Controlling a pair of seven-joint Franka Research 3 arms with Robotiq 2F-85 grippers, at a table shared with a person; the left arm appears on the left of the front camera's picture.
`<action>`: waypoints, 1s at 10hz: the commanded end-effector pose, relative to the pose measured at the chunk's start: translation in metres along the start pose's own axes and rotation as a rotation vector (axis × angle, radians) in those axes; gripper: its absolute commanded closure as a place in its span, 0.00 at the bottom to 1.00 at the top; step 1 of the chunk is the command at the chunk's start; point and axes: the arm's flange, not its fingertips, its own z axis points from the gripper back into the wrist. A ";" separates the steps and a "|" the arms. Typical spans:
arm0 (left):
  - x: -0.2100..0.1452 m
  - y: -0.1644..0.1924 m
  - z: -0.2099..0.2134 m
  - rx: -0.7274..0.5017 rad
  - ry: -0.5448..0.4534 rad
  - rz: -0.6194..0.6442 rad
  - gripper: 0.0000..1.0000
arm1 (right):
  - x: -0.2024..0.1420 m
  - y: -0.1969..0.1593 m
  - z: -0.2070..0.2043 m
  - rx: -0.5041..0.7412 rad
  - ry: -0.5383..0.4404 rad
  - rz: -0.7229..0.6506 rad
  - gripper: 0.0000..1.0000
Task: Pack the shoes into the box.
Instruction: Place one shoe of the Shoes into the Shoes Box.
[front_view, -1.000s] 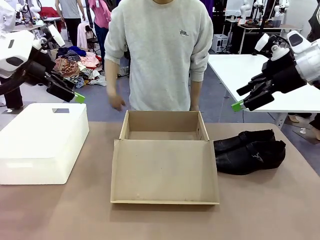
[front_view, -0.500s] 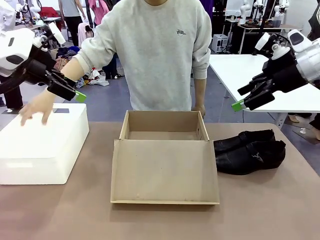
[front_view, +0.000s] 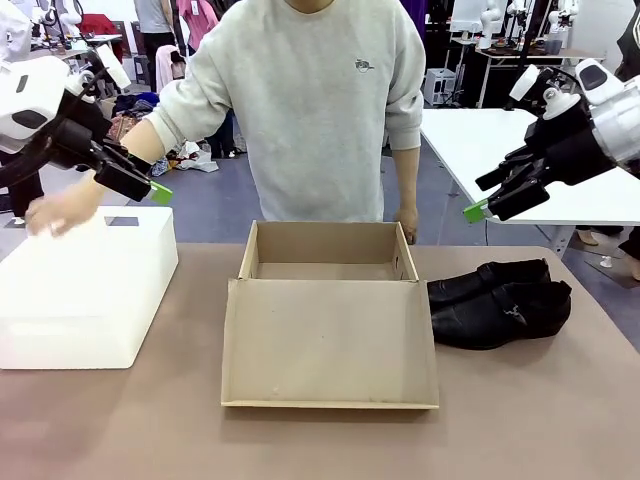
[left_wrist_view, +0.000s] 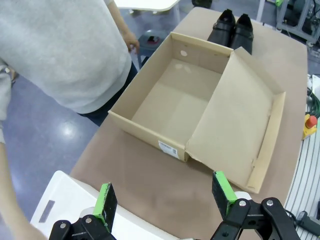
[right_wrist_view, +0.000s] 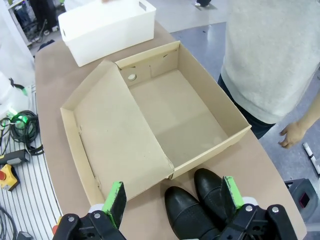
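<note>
Shoes (front_view: 498, 302) lie beside the box (front_view: 328, 262), label (left_wrist_view: 168, 148) visible from left wrist; left hand (left_wrist_view: 164, 196), right hand (right_wrist_view: 173, 197) spread wide.

A tan-brown cardboard shoebox (left_wrist_view: 172, 102) lies open on the brown surface (left_wrist_view: 150, 175). Its hinged flap lid (left_wrist_view: 240, 117) is folded out flat to one side. The near end wall carries a small white label (left_wrist_view: 168, 148), and the far end wall has a round hole. Just beyond that far wall, a pair of glossy black leather shoes (left_wrist_view: 232, 31) sits side by side. A person in a grey sweatshirt (left_wrist_view: 60, 45) stands along the box's other long side, one hand (left_wrist_view: 131, 42) hanging near its far corner. At the bottom edge the left gripper (left_wrist_view: 162, 184) hangs over a white plastic bin (left_wrist_view: 62, 200), its green-padded jaws spread wide with nothing between them.
</note>
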 end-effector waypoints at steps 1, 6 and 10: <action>-0.001 0.001 0.001 -0.009 -0.015 -0.007 0.00 | 0.004 -0.004 0.001 -0.013 0.026 0.015 0.00; -0.001 0.001 0.001 -0.009 -0.015 -0.007 0.00 | 0.022 -0.048 0.025 0.025 0.251 0.231 0.00; -0.001 0.001 0.001 -0.009 -0.015 -0.007 0.00 | 0.034 -0.094 0.042 0.074 0.449 0.397 0.00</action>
